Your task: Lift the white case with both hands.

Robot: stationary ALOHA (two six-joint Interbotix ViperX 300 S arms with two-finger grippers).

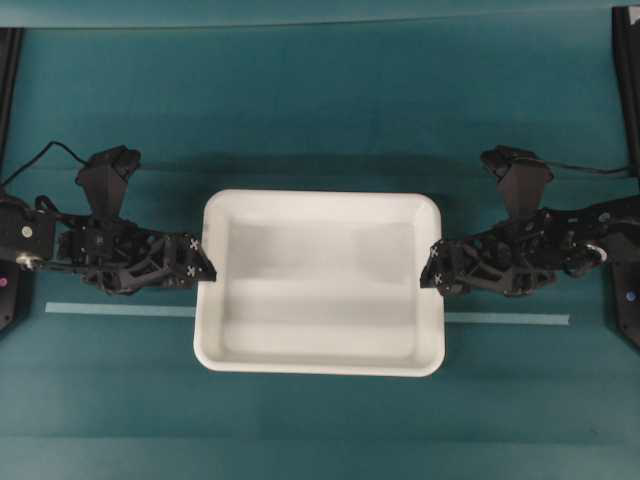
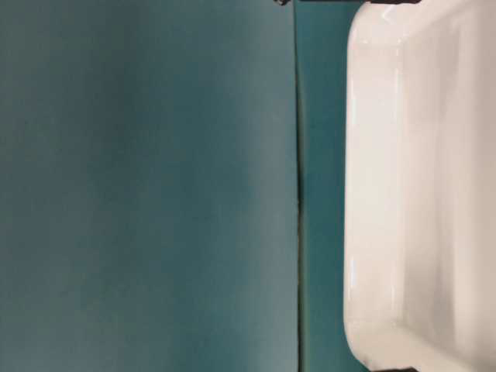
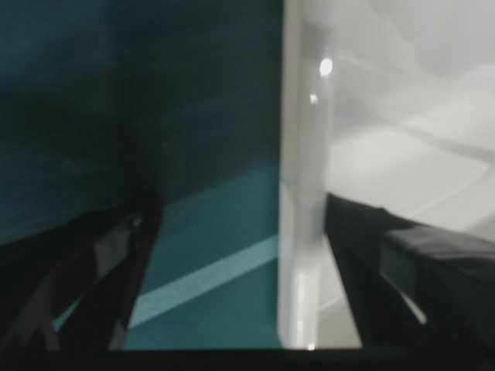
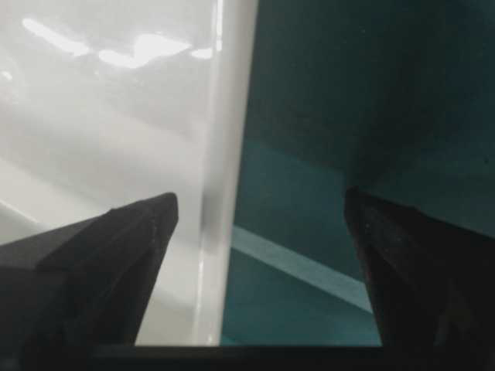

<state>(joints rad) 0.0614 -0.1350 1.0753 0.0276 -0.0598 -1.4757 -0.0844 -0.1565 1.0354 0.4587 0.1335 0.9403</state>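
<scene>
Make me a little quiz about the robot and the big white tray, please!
1. True or false: each gripper has one finger inside the white case and one outside its rim.
2. Are the left gripper and right gripper squeezing the rim, or open around it?
3. What pale thing on the teal table runs under the case?
A. a strip of tape
B. a cable
C. a ruler

Key:
1. True.
2. Open, with gaps beside the rim.
3. A.
</scene>
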